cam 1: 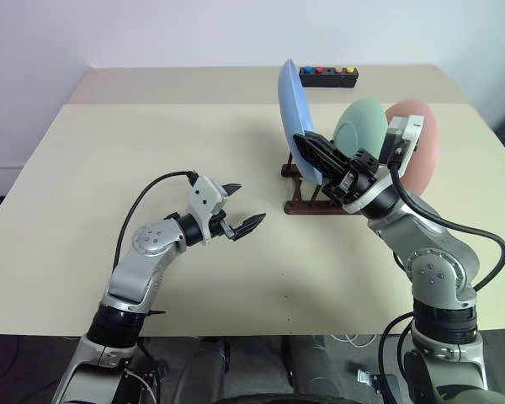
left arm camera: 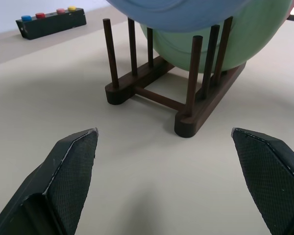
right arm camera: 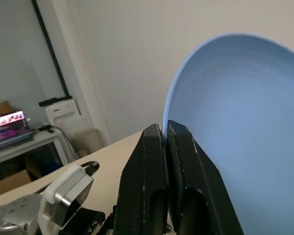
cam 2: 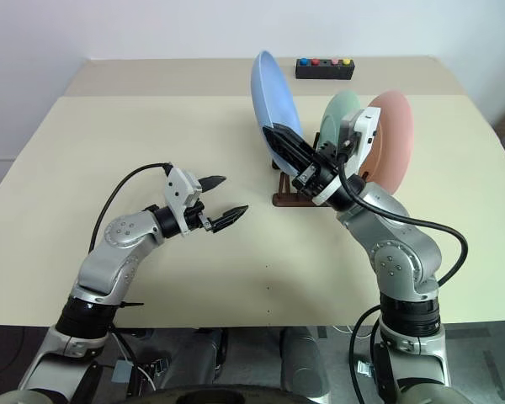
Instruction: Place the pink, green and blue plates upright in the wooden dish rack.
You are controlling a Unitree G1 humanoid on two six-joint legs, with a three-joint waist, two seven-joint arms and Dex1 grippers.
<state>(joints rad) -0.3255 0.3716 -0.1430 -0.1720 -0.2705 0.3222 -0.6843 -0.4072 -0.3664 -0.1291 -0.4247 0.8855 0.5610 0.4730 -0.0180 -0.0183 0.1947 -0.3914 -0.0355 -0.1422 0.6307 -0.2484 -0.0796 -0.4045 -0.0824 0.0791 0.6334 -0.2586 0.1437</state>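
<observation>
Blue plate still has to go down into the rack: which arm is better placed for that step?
Right. The right gripper is shut on the blue plate, holding it upright above the wooden dish rack, beside the green plate. The left gripper hangs open, holding nothing, apart from the rack.

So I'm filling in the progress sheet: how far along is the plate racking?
Done: the green plate and pink plate already stand upright in the wooden dish rack. In hand: the right gripper is shut on the rim of the blue plate, held upright above the rack's left end. Left: seat it between the free pegs and let go. The left gripper is open and holds nothing.
</observation>
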